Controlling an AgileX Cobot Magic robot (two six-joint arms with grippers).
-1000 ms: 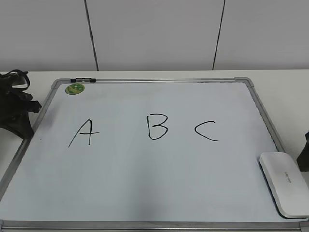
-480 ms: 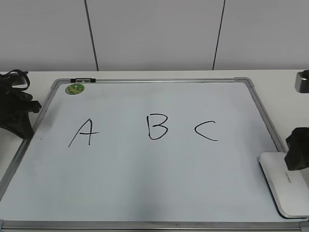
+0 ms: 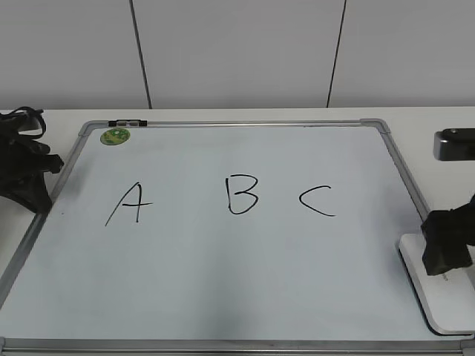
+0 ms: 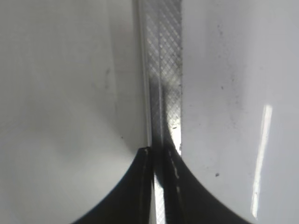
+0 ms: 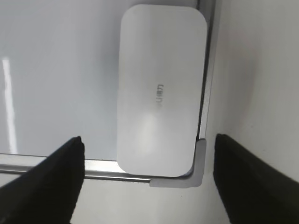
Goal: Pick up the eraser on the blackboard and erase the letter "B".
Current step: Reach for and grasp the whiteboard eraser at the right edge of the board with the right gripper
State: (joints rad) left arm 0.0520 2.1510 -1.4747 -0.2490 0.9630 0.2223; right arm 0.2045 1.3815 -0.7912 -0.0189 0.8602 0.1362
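The right gripper hangs above the eraser with its 2 fingers spread wide, grasping nothing; in the right wrist view the dark fingers sit well apart on either side of the white block, which lies just ahead of and between them. The eraser rests at the corner of the blackboard, its far long edge lying along the silver frame and its near end close to the grey corner cap. My worry is the frame: the finger on that side may land on the metal rail instead of slipping beside the block, so the pinch could skid off or tilt the eraser. The eraser's long axis runs straight away from the hand, parallel to the frame edge, so the fingers would close across its short width. The letter "B" sits far off to the hand's left, between an "A" and a "C". The left gripper hovers over the opposite frame edge, fingers nearly together, holding nothing.
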